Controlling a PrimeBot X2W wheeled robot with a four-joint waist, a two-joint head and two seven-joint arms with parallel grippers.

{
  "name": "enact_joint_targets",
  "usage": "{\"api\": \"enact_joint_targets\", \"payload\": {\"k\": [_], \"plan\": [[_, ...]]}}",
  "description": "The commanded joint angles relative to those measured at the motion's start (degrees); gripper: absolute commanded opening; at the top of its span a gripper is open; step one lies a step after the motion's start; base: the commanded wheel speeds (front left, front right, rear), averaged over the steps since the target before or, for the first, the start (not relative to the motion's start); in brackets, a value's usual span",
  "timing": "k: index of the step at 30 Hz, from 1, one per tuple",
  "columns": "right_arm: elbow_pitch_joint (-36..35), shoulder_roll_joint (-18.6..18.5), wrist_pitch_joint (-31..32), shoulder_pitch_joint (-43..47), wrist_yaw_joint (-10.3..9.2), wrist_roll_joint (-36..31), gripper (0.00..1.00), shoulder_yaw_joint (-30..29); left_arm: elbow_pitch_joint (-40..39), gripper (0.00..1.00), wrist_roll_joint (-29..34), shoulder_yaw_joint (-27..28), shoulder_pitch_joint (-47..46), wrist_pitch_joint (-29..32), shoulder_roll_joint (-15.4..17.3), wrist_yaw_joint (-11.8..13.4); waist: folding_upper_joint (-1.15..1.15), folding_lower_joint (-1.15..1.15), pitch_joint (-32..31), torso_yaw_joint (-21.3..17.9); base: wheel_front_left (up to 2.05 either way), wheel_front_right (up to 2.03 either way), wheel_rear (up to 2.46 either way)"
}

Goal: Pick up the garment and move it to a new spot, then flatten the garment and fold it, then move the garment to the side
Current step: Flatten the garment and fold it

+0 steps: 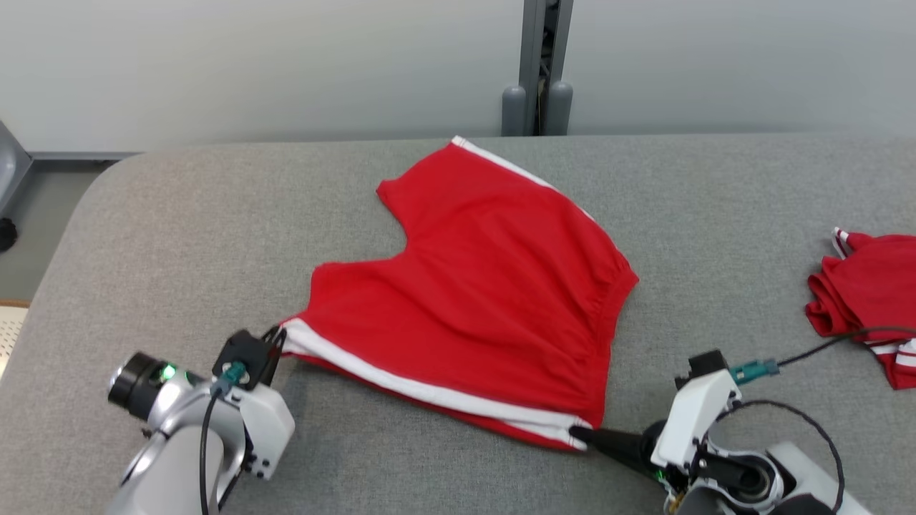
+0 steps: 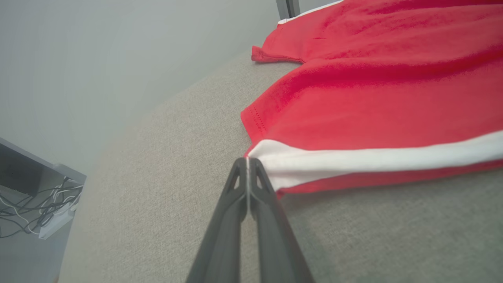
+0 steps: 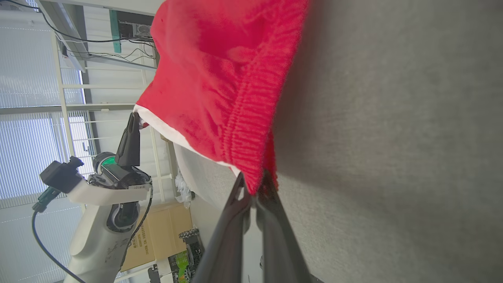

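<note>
The left gripper (image 2: 248, 161) is clamped on the white-striped hem corner of the shorts (image 1: 472, 286). They lie spread in the middle of the table (image 1: 179, 214), near edge seemingly lifted a little. The right gripper (image 1: 581, 435) pinches the waistband corner. Another red garment (image 1: 866, 300) lies far right.

It looks like a lab: a big grey table (image 1: 215, 236), messy wires (image 2: 35, 208), a cardboard box (image 3: 165, 232) and window blinds (image 3: 23, 153).
</note>
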Motion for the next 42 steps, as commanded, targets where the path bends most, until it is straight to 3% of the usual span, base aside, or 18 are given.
{"api": "enact_joint_targets", "payload": {"k": [1, 10, 27, 42], "plan": [[0.23, -0.31, 0.29, 1.28, 0.13, 0.13, 0.00, 0.27, -0.26, 0.00, -0.22, 0.12, 1.52, -0.18, 0.36, 0.68, 0.00, 0.00, -1.19, 0.02, 0.00, 0.00, 0.00], [-0.89, -0.18, 0.01, 5.61, 0.13, 1.56, 0.00, -0.11, -1.92, 0.00, -0.71, 0.44, 5.97, -0.19, 1.28, 3.09, 0.00, 0.00, -4.55, 0.27, 0.00, 0.00, 0.00], [-4.56, -0.89, -1.06, 13.09, 0.13, 1.70, 0.00, -1.44, -6.75, 0.00, -2.11, 0.12, 15.19, -0.19, 1.58, 2.55, 0.00, 0.00, -8.99, 1.22, 0.00, 0.00, 0.00], [-9.77, -0.55, -2.80, 18.41, 0.13, 1.13, 0.00, -1.02, -13.63, 0.00, -2.85, 2.77, 20.25, -0.19, 2.76, 4.14, 0.00, 0.00, -10.80, 0.45, 0.00, 0.00, 0.00]]}}
